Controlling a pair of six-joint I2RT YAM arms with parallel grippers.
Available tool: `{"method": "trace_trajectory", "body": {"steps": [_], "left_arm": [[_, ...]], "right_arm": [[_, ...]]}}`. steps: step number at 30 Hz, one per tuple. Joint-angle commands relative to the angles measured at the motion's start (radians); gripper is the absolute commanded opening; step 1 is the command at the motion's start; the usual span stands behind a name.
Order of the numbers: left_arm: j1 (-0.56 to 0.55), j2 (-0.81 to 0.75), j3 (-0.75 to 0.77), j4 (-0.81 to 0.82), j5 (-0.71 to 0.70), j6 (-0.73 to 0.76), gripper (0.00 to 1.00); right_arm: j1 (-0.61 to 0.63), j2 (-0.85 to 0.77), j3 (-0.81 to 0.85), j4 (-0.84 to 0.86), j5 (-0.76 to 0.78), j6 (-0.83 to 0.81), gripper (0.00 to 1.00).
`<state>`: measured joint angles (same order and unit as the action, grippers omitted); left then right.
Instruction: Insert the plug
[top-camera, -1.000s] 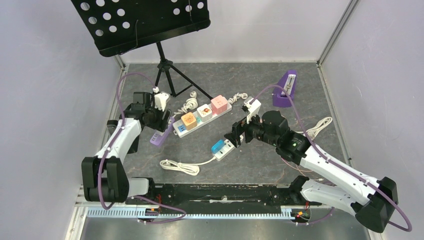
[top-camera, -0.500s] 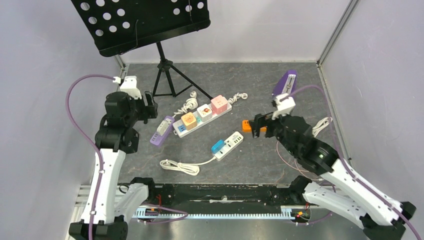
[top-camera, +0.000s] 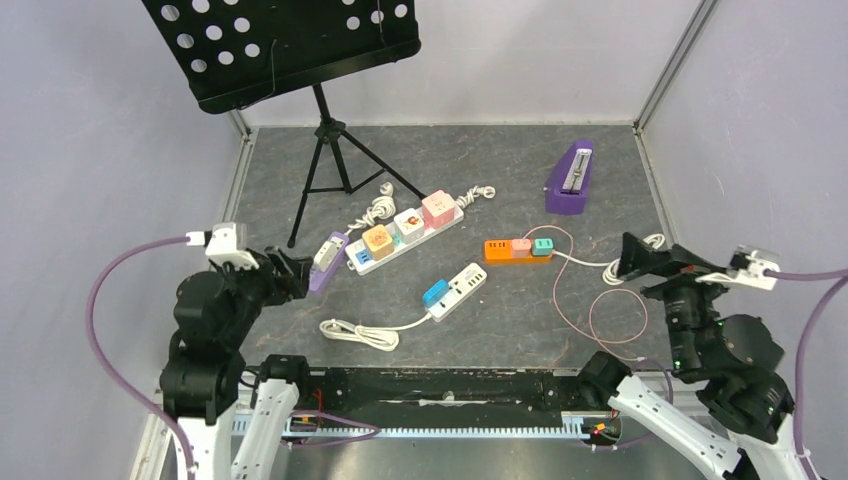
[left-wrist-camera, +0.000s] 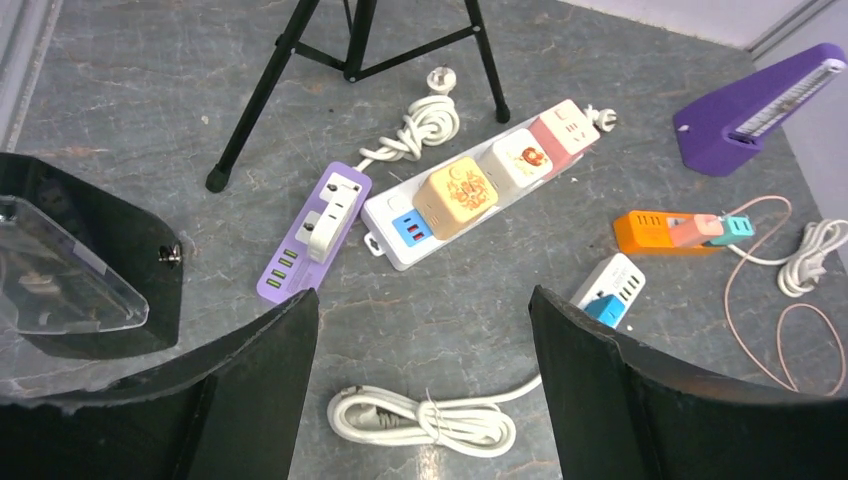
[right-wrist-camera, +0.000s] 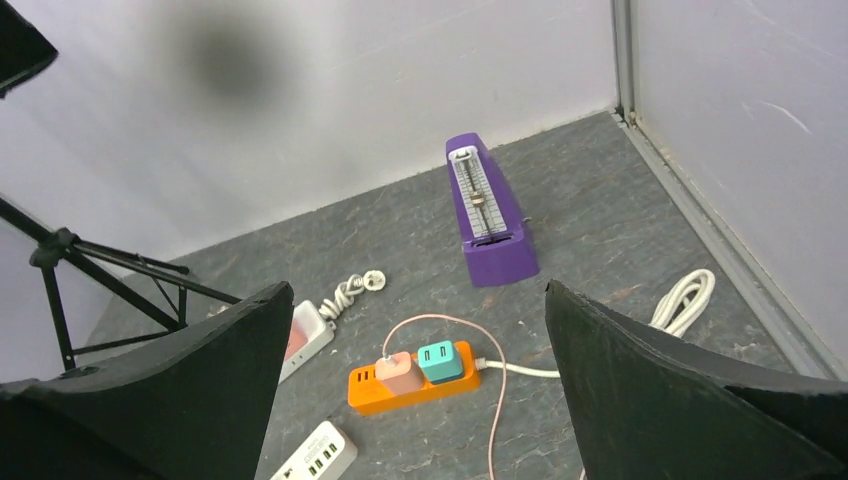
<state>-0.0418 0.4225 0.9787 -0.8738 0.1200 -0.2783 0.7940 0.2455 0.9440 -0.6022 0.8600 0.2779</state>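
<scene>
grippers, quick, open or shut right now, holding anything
left gripper: open, holding nothing
right gripper: open, holding nothing

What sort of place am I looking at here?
Likely a lab robot test cell: plain panels wall in a grey table, two robot arms stand at its edge, and props lie about: power strips, a metronome.

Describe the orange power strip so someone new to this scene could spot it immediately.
Find the purple metronome at back right. Just in front of it lies the orange power strip. It alone is orange, bearing a pink plug and a teal plug.
</scene>
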Motion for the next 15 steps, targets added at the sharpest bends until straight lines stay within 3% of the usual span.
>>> {"method": "trace_trajectory", "body": {"steps": [1, 15], "left_arm": [[-0.015, -0.050, 0.062, -0.125, 0.020, -0.028, 0.83], [-0.021, -0.125, 0.080, -0.148, -0.074, -0.012, 0.84]], "right_arm": [[0.000, -0.031, 0.049, -0.059, 0.047, -0.016, 0.98], [0.001, -0.014, 0.198, -0.063, 0.120, -0.117, 0.98]]}}
